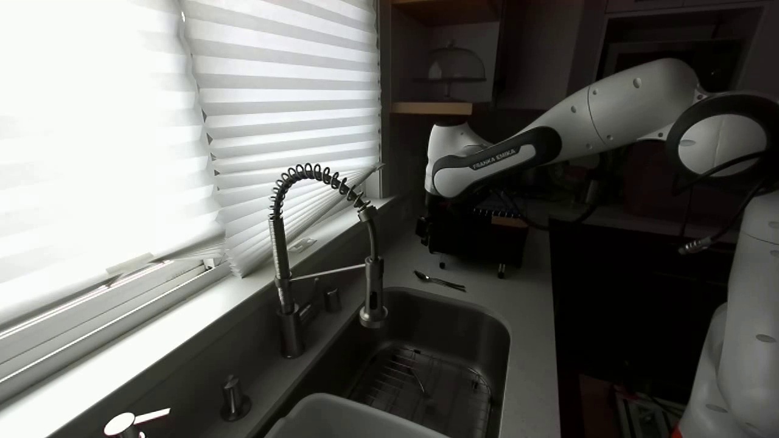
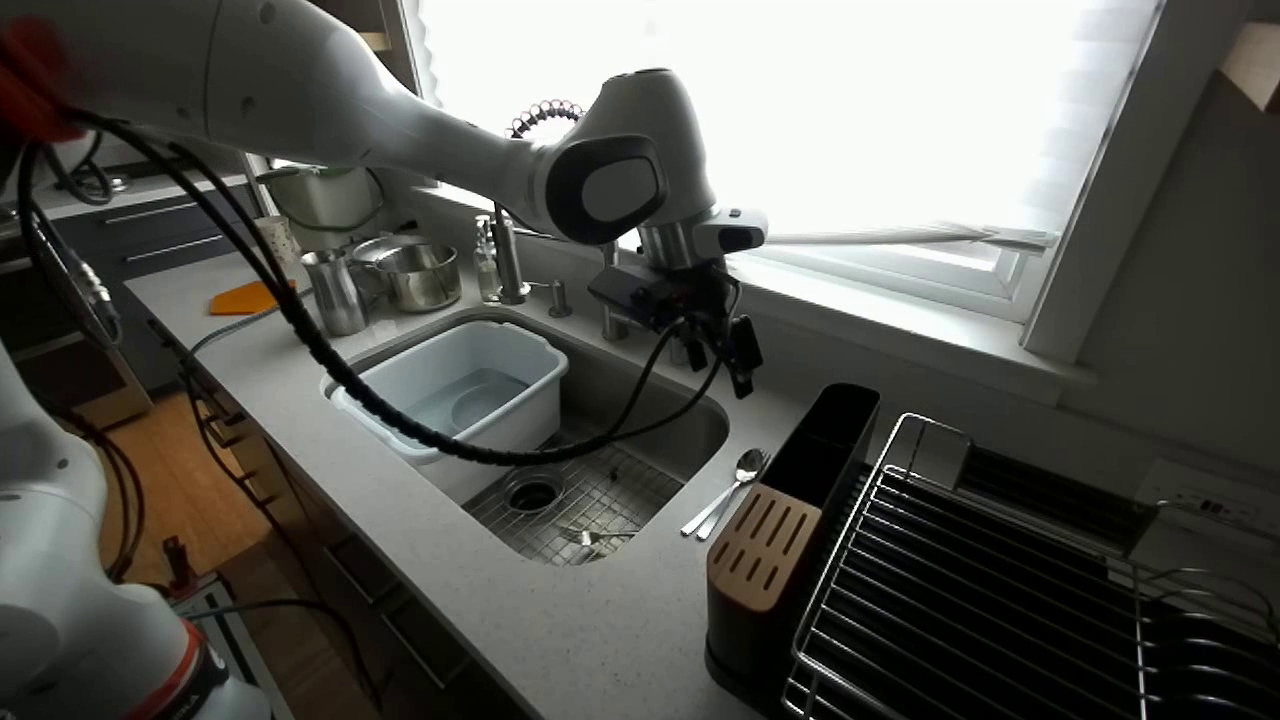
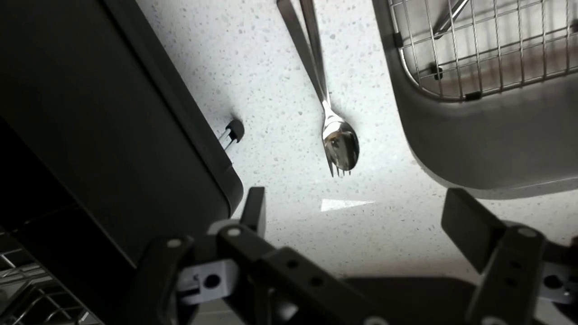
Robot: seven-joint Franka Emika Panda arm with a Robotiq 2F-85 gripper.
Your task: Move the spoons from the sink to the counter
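A metal spoon [image 3: 342, 146] lies on top of a fork [image 3: 300, 40] on the speckled counter [image 3: 253, 58], beside the sink [image 3: 492, 144]. The pair also shows in both exterior views, with the spoon [image 2: 749, 464] next to the black caddy. A slender metal utensil [image 3: 451, 18] lies on the wire grid in the sink; its head is cut off in the wrist view. It shows as a small glinting utensil [image 2: 590, 537] in an exterior view; I cannot tell its type. My gripper [image 3: 356, 212] is open and empty above the counter, between caddy and sink. It also shows in an exterior view [image 2: 720, 365].
A black caddy [image 2: 765, 545] with a slotted wooden top and a wire dish rack [image 2: 960, 580] stand beside the utensils. A pale tub [image 2: 545, 400] sits in the sink. The coiled spring faucet [image 1: 281, 255] rises by the window. Metal pots [image 2: 425, 280] stand behind the tub.
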